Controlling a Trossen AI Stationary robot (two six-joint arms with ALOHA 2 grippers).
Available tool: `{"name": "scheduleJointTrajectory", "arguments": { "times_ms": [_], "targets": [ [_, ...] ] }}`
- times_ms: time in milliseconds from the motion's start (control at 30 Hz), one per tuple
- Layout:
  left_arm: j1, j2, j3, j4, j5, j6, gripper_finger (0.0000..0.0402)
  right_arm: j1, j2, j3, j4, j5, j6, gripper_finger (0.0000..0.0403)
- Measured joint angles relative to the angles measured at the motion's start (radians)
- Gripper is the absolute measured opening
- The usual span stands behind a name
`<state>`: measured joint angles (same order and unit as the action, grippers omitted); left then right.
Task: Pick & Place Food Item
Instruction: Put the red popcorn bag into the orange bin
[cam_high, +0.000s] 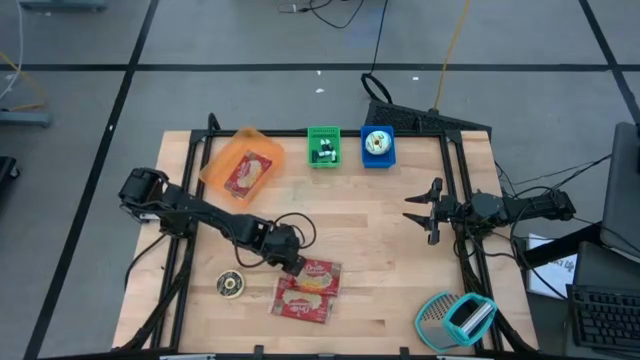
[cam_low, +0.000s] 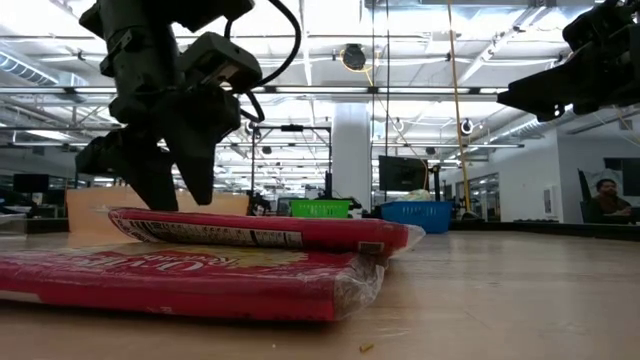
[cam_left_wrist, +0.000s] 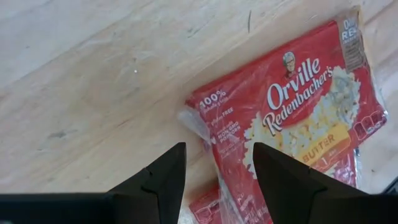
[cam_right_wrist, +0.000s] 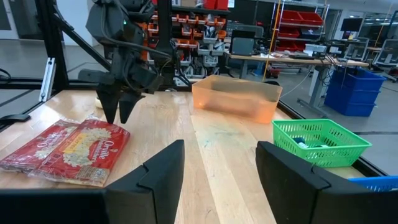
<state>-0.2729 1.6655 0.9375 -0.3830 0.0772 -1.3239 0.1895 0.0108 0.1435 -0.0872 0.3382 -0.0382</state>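
My left gripper (cam_high: 293, 265) hangs, pointing steeply down, over the far left corner of the upper of two red Orville Redenbacher's butter popcorn packets (cam_high: 318, 273) — its fingers (cam_left_wrist: 163, 180) spread apart and grasping nothing, the corner of the packet's clear wrapper showing in the gap between them in the left wrist view. That packet lies flat on the wooden table (cam_high: 380, 220), overlapping a second popcorn packet (cam_high: 300, 301) beneath it; in the low view the two (cam_low: 250, 232) sit stacked, and my fingertips stand just above the top one's far end — whether they touch it I cannot tell.

My right gripper (cam_high: 422, 211) waits at the table's right side, held level above the wood, its fingers (cam_right_wrist: 155, 171) parted and empty, looking across the table toward my left arm and the packets (cam_right_wrist: 68, 149).

Along the far edge stand three containers: an orange bin (cam_high: 240, 160) with another red packet (cam_high: 245, 175) inside, a green basket (cam_high: 323, 146) and a blue basket (cam_high: 377, 146) holding a round item I cannot identify. A small round object (cam_high: 230, 285) lies on the wood just left of the packets, and a teal grater with its container rests at the near right corner. Beyond the table in the low view, a person (cam_low: 603, 200) sits at the room's right side.
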Motion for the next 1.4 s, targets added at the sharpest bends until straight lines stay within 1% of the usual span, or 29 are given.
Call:
{"name": "scheduleJointTrajectory", "arguments": {
  "times_ms": [100,233,400,733,1067,1133,1200,1400],
  "targets": [
    [0.0,0.016,0.0,0.019,0.002,-0.002,0.0186,0.0,0.0,0.0,0.0,0.0,0.0,0.0187],
    [0.0,0.06,0.001,0.081,0.066,0.008,0.0186,0.0,0.0,0.0,0.0,0.0,0.0,0.0187],
    [0.014,0.093,0.001,0.091,0.115,0.01,0.0186,0.0,0.0,0.0,0.0,0.0,0.0,0.0187],
    [0.031,0.094,0.001,0.113,0.109,0.094,0.0186,0.0,0.0,0.0,0.0,0.0,0.0,0.0187],
    [0.031,0.094,0.001,0.119,0.106,0.099,0.0185,0.0,0.0,0.0,0.0,0.0,0.0,0.0187],
    [0.031,0.094,0.001,0.119,0.106,0.099,0.0175,0.0,0.0,0.0,0.0,0.0,0.0,0.0187],
    [0.031,0.094,0.001,0.119,0.106,0.099,0.0157,0.0,0.0,0.0,0.0,0.0,0.0,0.0187],
    [0.031,0.094,0.001,0.12,0.106,0.119,0.0081,0.0,0.0,0.0,0.0,0.0,0.0,0.0187]
  ]
}}
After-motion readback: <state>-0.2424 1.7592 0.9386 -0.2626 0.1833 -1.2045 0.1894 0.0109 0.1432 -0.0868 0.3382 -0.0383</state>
